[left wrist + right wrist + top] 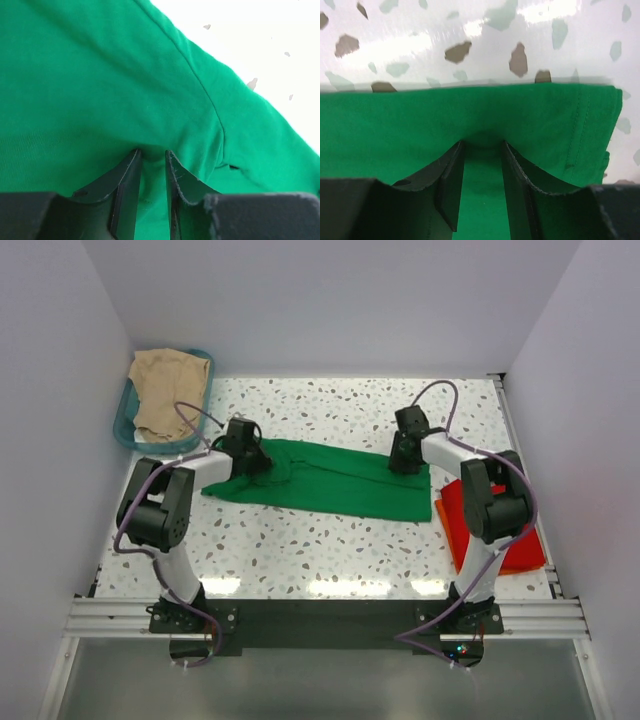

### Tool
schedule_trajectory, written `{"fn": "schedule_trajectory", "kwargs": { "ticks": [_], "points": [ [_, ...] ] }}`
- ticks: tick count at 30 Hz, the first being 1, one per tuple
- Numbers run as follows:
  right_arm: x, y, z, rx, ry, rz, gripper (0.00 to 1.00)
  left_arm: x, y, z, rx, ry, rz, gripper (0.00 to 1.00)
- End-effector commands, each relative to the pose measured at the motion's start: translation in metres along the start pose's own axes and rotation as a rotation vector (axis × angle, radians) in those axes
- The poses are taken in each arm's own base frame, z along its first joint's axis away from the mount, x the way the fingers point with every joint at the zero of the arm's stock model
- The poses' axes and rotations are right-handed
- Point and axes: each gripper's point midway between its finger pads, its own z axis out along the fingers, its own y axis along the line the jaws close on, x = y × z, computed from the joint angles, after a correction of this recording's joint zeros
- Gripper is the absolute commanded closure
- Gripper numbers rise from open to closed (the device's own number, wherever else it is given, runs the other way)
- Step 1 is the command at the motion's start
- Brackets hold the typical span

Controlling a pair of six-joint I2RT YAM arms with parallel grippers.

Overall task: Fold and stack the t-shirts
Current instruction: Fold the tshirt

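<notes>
The green t-shirt (pixel 330 485) lies as a long folded band across the middle of the table. My left gripper (pixel 250 456) is down on its left end; in the left wrist view the jaws (pixel 152 152) stand close together with a pinch of green cloth (pixel 100 90) between them. My right gripper (pixel 405 455) is at the shirt's far right edge; its jaws (pixel 482 144) also hold a fold of green cloth (pixel 395 130) near the hem. The red-orange t-shirt (pixel 515 545) lies folded at the right, partly hidden under the right arm.
A teal basket (pixel 125 425) with a beige cloth (pixel 165 385) in it stands at the back left corner. White walls close in the left, back and right sides. Speckled tabletop (pixel 320 550) shows in front of the green shirt.
</notes>
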Motion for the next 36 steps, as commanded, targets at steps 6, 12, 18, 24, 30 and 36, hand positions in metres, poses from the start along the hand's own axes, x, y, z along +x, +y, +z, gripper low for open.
{"fn": "schedule_trajectory", "kwargs": {
  "ticks": [6, 12, 18, 24, 30, 36],
  "points": [
    [0.092, 0.007, -0.038, -0.200, 0.110, 0.143, 0.60, -0.025, 0.004, 0.045, -0.125, 0.023, 0.087, 0.68],
    [0.170, 0.068, -0.092, -0.460, 0.140, 0.203, 0.60, -0.052, -0.052, 0.089, 0.025, 0.081, 0.235, 0.54],
    [0.227, 0.130, -0.136, -0.633, 0.152, 0.229, 0.60, -0.056, -0.103, 0.119, 0.235, 0.123, 0.290, 0.44],
    [0.232, 0.181, -0.147, -0.709, 0.169, 0.115, 0.60, -0.049, -0.139, 0.131, 0.451, 0.150, 0.317, 0.34],
    [0.222, 0.198, -0.152, -0.712, 0.146, 0.027, 0.59, -0.066, -0.174, 0.117, 0.626, 0.121, 0.325, 0.25],
    [0.203, 0.186, -0.173, -0.700, 0.062, -0.046, 0.57, -0.110, -0.216, 0.067, 0.829, 0.025, 0.321, 0.21]
  ]
}}
